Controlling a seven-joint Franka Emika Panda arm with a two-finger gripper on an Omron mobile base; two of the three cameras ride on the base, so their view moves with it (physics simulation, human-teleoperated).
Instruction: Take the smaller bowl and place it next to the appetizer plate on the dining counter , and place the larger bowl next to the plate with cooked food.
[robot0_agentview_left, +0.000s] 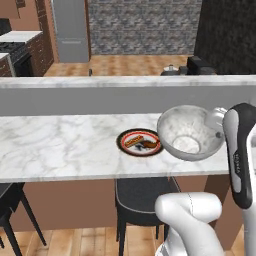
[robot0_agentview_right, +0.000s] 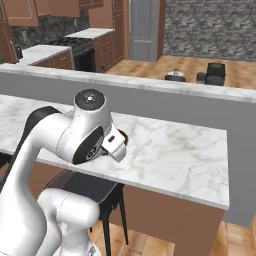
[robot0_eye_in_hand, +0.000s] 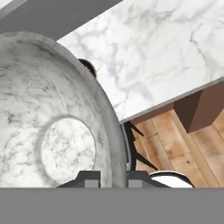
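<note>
Pincer (robot0_eye_in_hand: 112, 177) clamped on the rim of the large bowl (robot0_agentview_left: 190, 132), held tilted above the tabletop (robot0_agentview_left: 60, 145). Just beyond it lies the food plate (robot0_agentview_left: 140, 142). Risk: the thin rim grip slips, or the bowl descends onto the plate.

Wooden floor (robot0_agentview_left: 135, 64), grey stone wall (robot0_agentview_left: 145, 25)

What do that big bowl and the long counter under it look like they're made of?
Bowl: looks like polished stone, grey-white with marbled veins and a pale flat bottom, though it's a render. Counter: white marble-look slab with grey veining, smooth, on a brown base.
</note>
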